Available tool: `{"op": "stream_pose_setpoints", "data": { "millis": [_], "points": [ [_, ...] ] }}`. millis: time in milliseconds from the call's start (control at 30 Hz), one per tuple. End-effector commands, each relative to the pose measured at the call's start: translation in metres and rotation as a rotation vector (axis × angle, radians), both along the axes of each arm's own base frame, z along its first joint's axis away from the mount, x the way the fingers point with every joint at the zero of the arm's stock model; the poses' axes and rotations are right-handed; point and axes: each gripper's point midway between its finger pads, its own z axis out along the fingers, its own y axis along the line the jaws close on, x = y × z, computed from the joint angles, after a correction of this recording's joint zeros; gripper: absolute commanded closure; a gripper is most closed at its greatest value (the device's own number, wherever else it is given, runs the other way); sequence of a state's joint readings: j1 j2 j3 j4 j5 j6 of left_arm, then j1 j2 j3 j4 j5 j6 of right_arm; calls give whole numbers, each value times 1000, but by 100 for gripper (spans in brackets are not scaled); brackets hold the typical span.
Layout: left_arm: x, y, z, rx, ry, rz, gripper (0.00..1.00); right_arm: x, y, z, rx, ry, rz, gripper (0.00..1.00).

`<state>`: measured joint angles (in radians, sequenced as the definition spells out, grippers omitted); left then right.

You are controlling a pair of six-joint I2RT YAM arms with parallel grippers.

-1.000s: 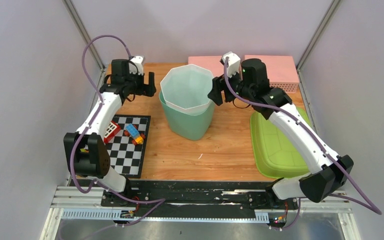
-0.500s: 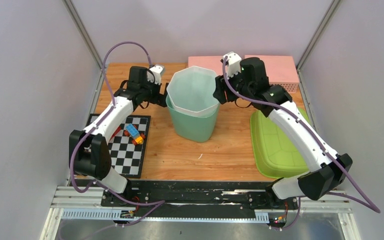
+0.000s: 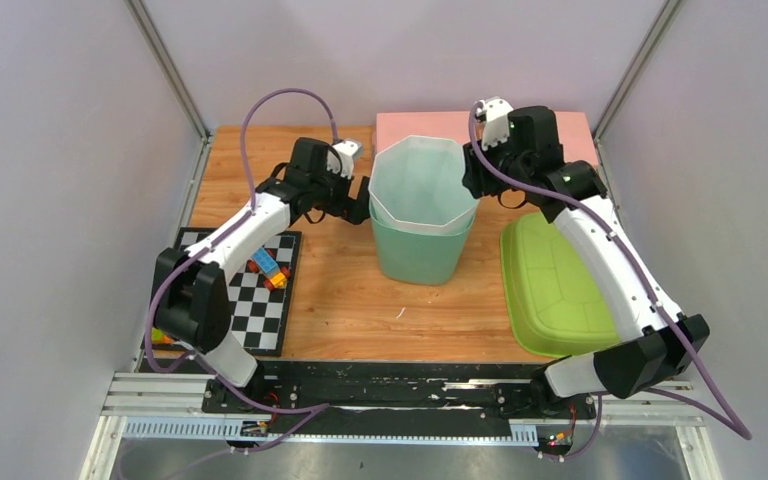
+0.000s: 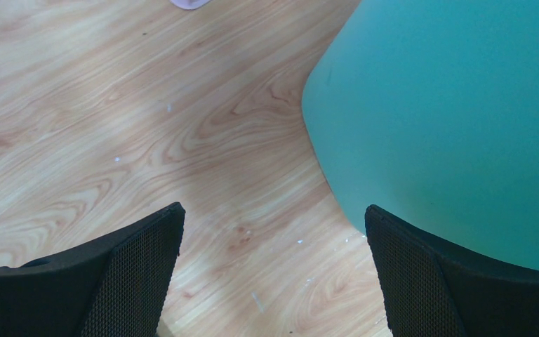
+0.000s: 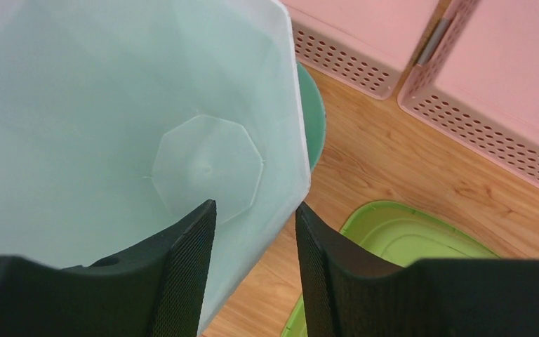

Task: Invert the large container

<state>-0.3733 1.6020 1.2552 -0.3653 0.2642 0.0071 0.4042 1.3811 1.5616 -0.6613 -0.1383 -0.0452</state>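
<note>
Right wrist — right gripper (image 5: 255,209) narrow astride the large container (image 5: 112,105) rim — left gripper (image 4: 274,208) wide beside it

Pink baskets (image 3: 412,127) just behind container (image 3: 415,252), green lid (image 3: 550,285) rt; gap betw container & checkerboard (image 3: 260,305).

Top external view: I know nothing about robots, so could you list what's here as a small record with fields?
container: translucent white octagonal bin nested in a mint-green plastic tub, upright, open end up
left jaws: wide open, beside the tub's wall, holding nothing
right jaws: straddling the bin's rim, one inside, one outside, a gap showing
nearby: lime-green plastic tray, pink perforated baskets, checkered board with toy bricks
status: not yet turned over
</note>
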Motion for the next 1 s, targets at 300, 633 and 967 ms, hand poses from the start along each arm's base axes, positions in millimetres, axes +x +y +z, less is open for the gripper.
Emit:
{"op": "stream_pose_setpoints", "data": {
  "millis": [300,633,967],
  "points": [
    [3,-50,0,-10,37,-56,0,14,-44,-13,-24,71,-68,73],
    [18,-55,7,1,26,-30,0,40,-63,-1,-15,37,-139,97],
    [30,-30,38,51,-65,50,0,59,-65,18,38,-43,-206,97]
  ]
}}
